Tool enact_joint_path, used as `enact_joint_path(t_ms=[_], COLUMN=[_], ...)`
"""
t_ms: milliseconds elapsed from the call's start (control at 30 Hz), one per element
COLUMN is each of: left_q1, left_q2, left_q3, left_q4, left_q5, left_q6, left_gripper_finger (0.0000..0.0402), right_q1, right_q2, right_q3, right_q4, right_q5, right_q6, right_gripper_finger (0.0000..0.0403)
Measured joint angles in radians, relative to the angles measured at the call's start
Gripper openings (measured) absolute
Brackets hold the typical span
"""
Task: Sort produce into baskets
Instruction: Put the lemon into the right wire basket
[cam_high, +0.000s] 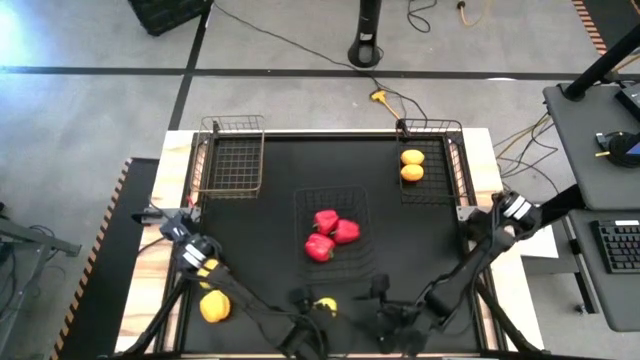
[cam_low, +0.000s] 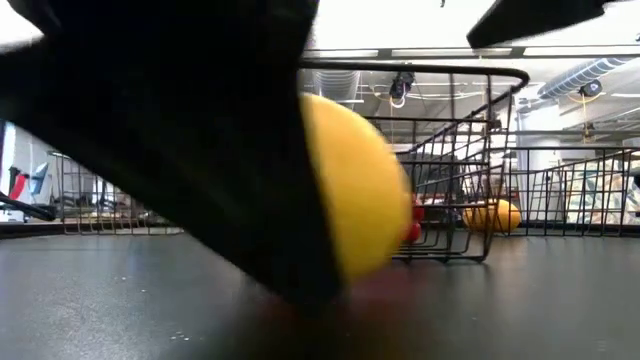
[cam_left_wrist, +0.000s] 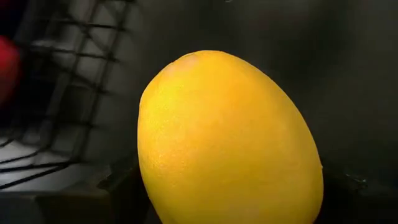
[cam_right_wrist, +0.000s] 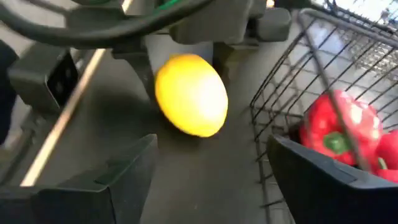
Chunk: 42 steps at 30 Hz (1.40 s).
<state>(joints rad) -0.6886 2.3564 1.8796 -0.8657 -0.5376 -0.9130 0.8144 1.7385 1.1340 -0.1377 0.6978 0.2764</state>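
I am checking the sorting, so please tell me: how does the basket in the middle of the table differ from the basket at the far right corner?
The middle basket holds three red peppers; the far right basket holds two orange-yellow fruits. The middle basket stands mid-table near both arms; the far right basket sits at the table's far edge. Both are dark wire, rectangular and open on top.

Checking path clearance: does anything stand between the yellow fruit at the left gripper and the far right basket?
Yes: the middle basket, holding red peppers, lies partly across the straight line from the yellow fruit to the far right basket.
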Motion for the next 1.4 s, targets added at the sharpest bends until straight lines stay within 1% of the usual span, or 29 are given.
enact_joint_path(t_ms=[133,333,633,733,933,1167,1267,1400], left_q1=[0.013,0.022,0.018,0.015,-0.006,-0.029,-0.038,-0.063], left_q2=[0.036,0.065,0.067,0.067,0.067,0.067,0.067,0.067], left_q3=[0.037,0.078,0.153,0.175,0.256,0.334,0.368,0.422], left_q4=[0.022,0.020,-0.086,-0.111,-0.248,-0.325,-0.440,-0.644], left_q5=[-0.016,-0.040,-0.067,-0.066,-0.072,-0.081,-0.079,-0.099], left_q6=[0.063,0.122,0.138,0.154,0.141,0.121,0.050,-0.072], left_gripper_finger=[0.0294,0.0316,0.0347,0.0350,0.0351,0.0351,0.0351,0.0351], right_q1=[0.015,0.013,-0.031,-0.050,-0.062,-0.083,-0.084,-0.081], right_q2=[0.054,0.119,0.166,0.186,0.206,0.214,0.232,0.242], right_q3=[0.026,0.036,0.036,0.038,0.056,0.058,0.058,0.058], right_q4=[-0.012,0.002,0.131,0.181,0.180,0.186,0.216,0.260], right_q5=[0.000,0.003,0.003,-0.040,-0.045,-0.036,-0.039,-0.044], right_q6=[0.025,0.042,-0.052,-0.078,-0.077,-0.022,0.001,0.020], right_gripper_finger=[0.0310,0.0332,0.0354,0.0354,0.0354,0.0354,0.0354,0.0354])
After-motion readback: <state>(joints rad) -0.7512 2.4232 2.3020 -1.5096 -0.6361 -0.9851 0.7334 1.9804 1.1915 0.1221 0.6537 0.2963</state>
